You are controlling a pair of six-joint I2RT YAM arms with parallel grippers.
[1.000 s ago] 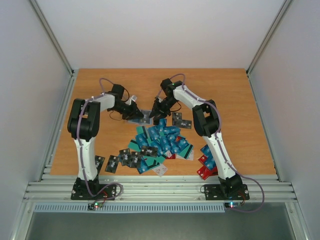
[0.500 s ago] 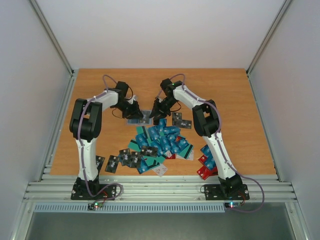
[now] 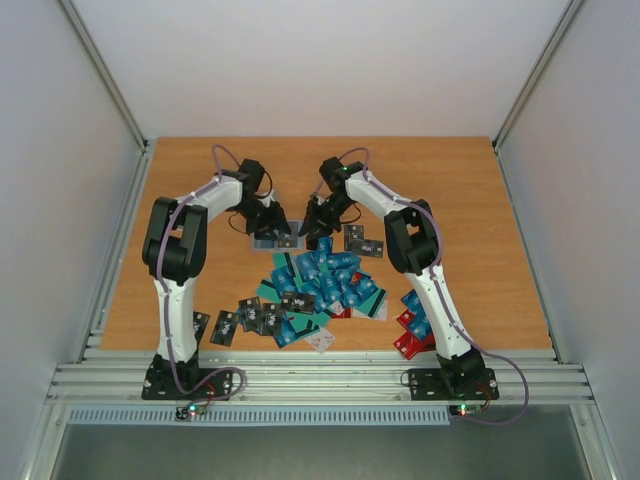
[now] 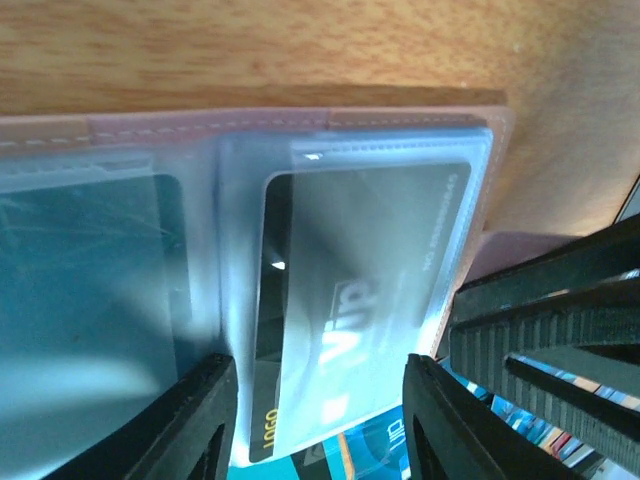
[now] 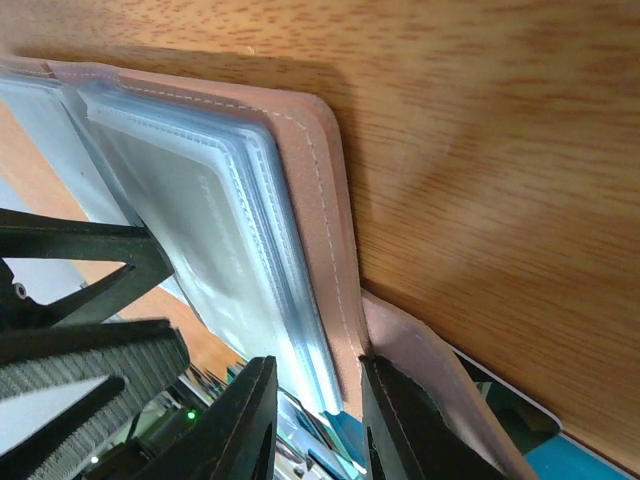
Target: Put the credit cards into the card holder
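Observation:
The card holder (image 3: 268, 242) lies open between both grippers; its pinkish cover (image 4: 200, 125) and clear sleeves show in the left wrist view. A black credit card (image 4: 360, 290) sits in one sleeve, its near end sticking out. My left gripper (image 4: 320, 425) (image 3: 283, 235) is open, its fingers straddling that card without touching it. My right gripper (image 5: 318, 420) (image 3: 314, 235) is shut on the holder's sleeve stack and cover edge (image 5: 320, 200). A teal card (image 4: 90, 260) fills the neighbouring sleeve. Loose credit cards (image 3: 320, 280) lie piled in front.
Black cards (image 3: 250, 315) lie at the pile's near left and two more (image 3: 362, 240) beside the right arm. Red cards (image 3: 410, 330) lie by the right arm's base. The right gripper's ribbed finger (image 4: 560, 330) stands close beside my left fingers.
My left gripper has turned a little over the holder and opened, letting go of the black card in the sleeve. The right gripper has kept its hold.

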